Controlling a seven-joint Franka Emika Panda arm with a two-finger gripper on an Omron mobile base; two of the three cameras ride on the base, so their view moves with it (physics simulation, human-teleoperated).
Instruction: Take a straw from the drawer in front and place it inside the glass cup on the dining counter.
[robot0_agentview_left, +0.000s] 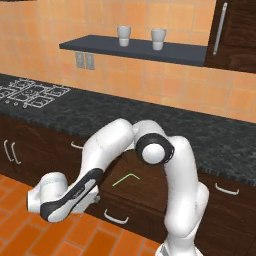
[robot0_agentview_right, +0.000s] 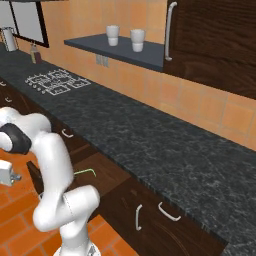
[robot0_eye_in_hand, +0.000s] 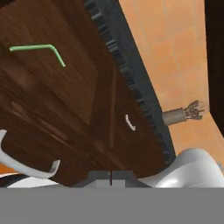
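A: Green straw (robot0_agentview_left: 125, 179) is lying bent in the open drawer (robot0_agentview_left: 145, 192), under the black worktop (robot0_agentview_left: 150, 122)?

B: Yes; right base view is showing the straw (robot0_agentview_right: 84, 172) there too. Hand view: fingers (robot0_eye_in_hand: 110, 177) are clenched empty, drawer handle (robot0_eye_in_hand: 26, 164) just beside, having pulled it open, I judge

A green straw (robot0_eye_in_hand: 41, 49) with a bend in it is lying in the upper left of the frame, on the dark brown wood inside the open drawer (robot0_eye_in_hand: 65, 109). A curved silver handle (robot0_eye_in_hand: 26, 164) is showing at the lower left. A smaller silver handle (robot0_eye_in_hand: 129, 123) is sitting near the middle. The black speckled surface (robot0_eye_in_hand: 127, 74) is running as a band from the top down toward the lower right. Orange tiles (robot0_eye_in_hand: 170, 52) are showing at the upper right. The two fingers (robot0_eye_in_hand: 110, 177) are pressing together at the bottom middle.
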